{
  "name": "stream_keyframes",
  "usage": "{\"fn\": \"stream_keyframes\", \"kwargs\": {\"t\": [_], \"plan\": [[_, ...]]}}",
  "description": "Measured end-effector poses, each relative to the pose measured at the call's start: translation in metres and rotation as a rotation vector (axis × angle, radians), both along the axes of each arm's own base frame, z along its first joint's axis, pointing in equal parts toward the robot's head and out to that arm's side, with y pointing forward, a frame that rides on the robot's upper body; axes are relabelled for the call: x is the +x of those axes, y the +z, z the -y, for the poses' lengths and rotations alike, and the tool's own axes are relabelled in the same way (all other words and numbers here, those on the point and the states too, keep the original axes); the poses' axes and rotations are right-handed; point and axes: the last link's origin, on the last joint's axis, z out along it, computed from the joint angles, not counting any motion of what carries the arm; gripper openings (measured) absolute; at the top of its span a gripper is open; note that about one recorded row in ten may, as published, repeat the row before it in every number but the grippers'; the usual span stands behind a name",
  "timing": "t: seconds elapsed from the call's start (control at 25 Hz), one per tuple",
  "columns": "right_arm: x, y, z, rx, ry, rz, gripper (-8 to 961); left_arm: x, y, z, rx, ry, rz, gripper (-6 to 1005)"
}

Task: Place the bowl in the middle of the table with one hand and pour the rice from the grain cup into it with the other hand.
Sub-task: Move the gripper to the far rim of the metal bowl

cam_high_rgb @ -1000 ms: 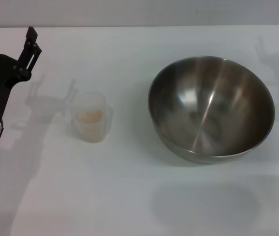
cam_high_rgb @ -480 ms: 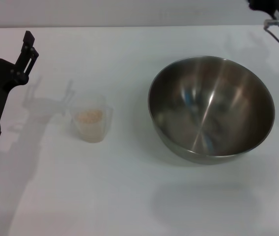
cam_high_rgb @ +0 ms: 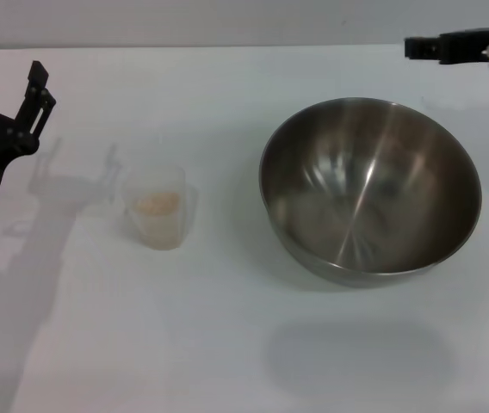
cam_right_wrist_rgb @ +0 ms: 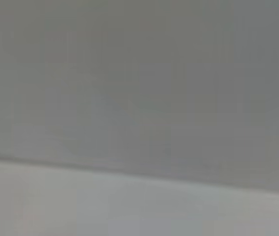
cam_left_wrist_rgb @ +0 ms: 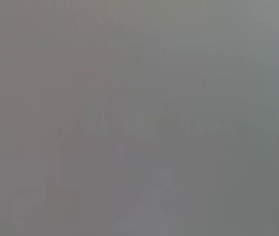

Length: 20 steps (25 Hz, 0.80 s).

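The steel bowl (cam_high_rgb: pixel 399 155) stands upright and empty on the right half of the white table (cam_high_rgb: pixel 219 344). The translucent grain cup (cam_high_rgb: pixel 159 225) stands upright left of centre, with rice (cam_high_rgb: pixel 157 204) in it. My left gripper (cam_high_rgb: pixel 2 79) is open and empty at the left edge, apart from the cup and well to its left. My right gripper (cam_high_rgb: pixel 418 46) reaches in from the top right corner, behind the bowl's far rim and clear of it. The left wrist view shows only plain grey; the right one shows grey with the paler table edge below.
Shadows of the left gripper fall on the table between it and the cup. The table's far edge runs along the top of the head view.
My left gripper has drawn back to the left, away from the cup. My right gripper has come into view at the top right and swung leftward behind the bowl.
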Motion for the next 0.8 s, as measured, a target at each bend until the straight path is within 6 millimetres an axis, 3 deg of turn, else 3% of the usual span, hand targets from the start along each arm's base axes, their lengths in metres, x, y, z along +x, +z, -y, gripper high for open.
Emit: {"fn": "stream_keyframes", "kwargs": {"t": [0.32, 0.8], "plan": [[-0.002, 0.015, -0.002, -0.225, -0.103, 0.096, 672, -0.004, 0.004, 0.001, 0.018, 0.019, 0.008, 804], [0.017, -0.002, -0.012, -0.42, -0.171, 0.167, 632, -0.001, 0.003, -0.001, 0.018, 0.012, 0.012, 800]]}}
